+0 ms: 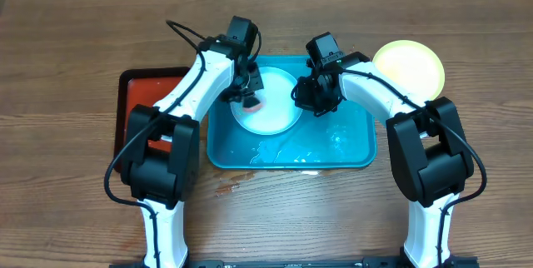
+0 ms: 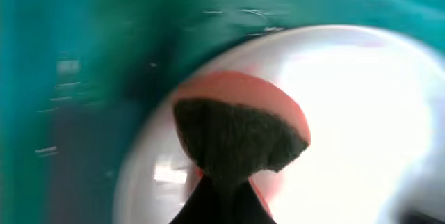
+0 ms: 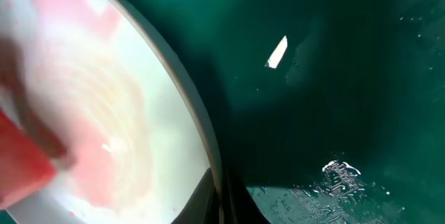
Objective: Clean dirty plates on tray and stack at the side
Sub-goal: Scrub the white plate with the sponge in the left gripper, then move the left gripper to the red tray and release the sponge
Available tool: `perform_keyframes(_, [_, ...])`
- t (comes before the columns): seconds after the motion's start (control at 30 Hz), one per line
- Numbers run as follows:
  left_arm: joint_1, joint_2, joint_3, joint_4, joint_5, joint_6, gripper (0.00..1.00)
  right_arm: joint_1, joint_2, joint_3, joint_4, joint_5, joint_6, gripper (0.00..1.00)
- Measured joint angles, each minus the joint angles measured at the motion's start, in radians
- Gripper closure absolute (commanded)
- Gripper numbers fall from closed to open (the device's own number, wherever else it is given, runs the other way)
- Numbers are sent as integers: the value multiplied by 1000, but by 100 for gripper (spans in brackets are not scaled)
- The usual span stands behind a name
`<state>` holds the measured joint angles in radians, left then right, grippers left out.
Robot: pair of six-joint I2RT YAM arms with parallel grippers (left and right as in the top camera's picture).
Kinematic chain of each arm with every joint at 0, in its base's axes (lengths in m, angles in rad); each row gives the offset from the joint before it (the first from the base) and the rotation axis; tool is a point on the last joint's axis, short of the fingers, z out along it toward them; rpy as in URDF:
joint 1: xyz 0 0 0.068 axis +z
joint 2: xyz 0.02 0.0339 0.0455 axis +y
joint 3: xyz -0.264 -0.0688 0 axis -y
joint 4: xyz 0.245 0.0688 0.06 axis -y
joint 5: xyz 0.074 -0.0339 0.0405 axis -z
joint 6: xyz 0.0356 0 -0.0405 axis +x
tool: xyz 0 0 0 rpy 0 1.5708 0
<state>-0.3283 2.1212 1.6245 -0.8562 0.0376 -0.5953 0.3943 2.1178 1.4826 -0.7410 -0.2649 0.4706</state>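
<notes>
Overhead view, from the arm bases outward. Nearest lies the front of the tray (image 1: 350, 147), turquoise, resting on the table (image 1: 67, 52) between the two arms; water (image 1: 291, 147) glistens on its floor. Farther in, at the tray's rear left, sits the white plate (image 1: 271, 110). The left gripper (image 1: 247, 95) is over the plate's left edge, pinching a sponge (image 1: 251, 99) that touches the plate. The right gripper (image 1: 304, 97) is at the plate's right rim. A red tray (image 1: 133, 93) lies left of the tray, partly hidden by the left arm. Farthest, beside the tray's rear right corner, the yellow plate (image 1: 408, 67) rests on the table.

Left wrist view: dark fingers (image 2: 219, 206) squeeze the sponge (image 2: 236, 140), dark scouring face towards the camera and red body behind, against the white plate (image 2: 361, 113).

Right wrist view: the plate's (image 3: 125, 113) rim runs down between the closed fingers (image 3: 233, 206); its centre carries a pink smear, and the sponge (image 3: 21, 168) shows at left.
</notes>
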Motion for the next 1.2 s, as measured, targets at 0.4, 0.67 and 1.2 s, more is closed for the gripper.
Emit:
perform_keyframes(0.4, [-58, 53, 2, 139, 116, -37, 96, 0, 0, 0, 3, 3, 0, 96])
perform_keyframes(0.67, [-51, 56, 9, 92, -100, -4, 96, 0, 0, 0, 4, 3, 0, 96])
perform_keyframes(1.2, [-21, 32, 142, -217, -341, 28, 96, 0, 0, 0, 4, 5, 0, 96])
